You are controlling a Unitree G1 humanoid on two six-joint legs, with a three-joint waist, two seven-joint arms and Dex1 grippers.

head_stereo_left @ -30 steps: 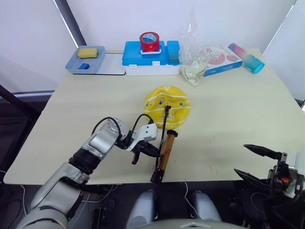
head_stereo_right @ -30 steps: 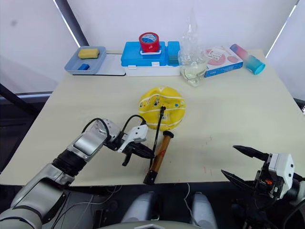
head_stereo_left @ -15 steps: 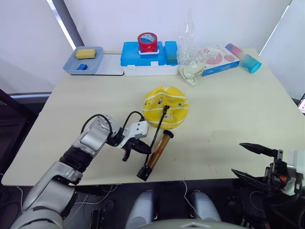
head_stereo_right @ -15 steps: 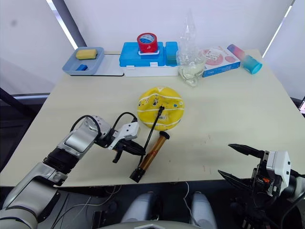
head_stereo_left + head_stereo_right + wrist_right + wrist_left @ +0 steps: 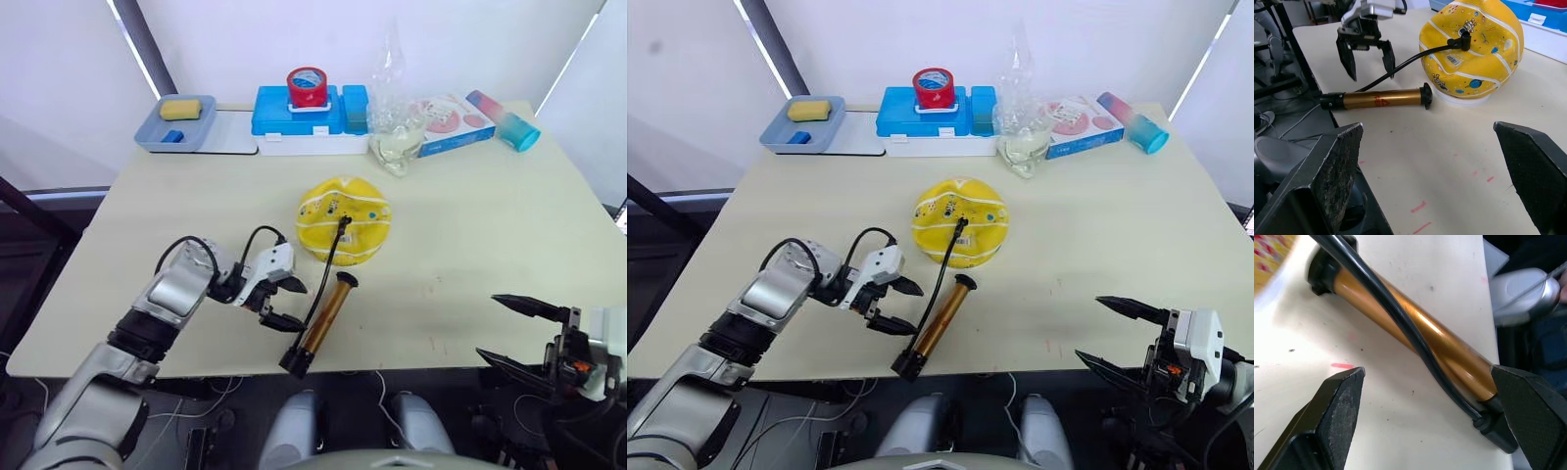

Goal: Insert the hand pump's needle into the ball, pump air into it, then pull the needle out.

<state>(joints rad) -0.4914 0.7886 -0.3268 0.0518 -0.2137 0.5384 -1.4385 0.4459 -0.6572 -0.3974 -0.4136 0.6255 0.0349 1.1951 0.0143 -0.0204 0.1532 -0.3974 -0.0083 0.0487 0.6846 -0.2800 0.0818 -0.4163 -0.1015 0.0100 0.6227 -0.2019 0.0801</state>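
From the head views, the left tool [image 5: 282, 302] is seen spread open and empty, just beside the hand pump [image 5: 320, 323] lying on the desk [image 5: 470, 245], the ball [image 5: 344, 218] beyond it. In the left wrist view, the hose [image 5: 1400, 318] is draped over the tube between the fingers; the smooth, rigid metal is judged slippery and best clamped mid-barrel. In the right wrist view, the right tool [image 5: 1440, 181] is held wide open well apart from the ball, whose needle [image 5: 1465, 38] sits seated; the soft rubber would likely yield.
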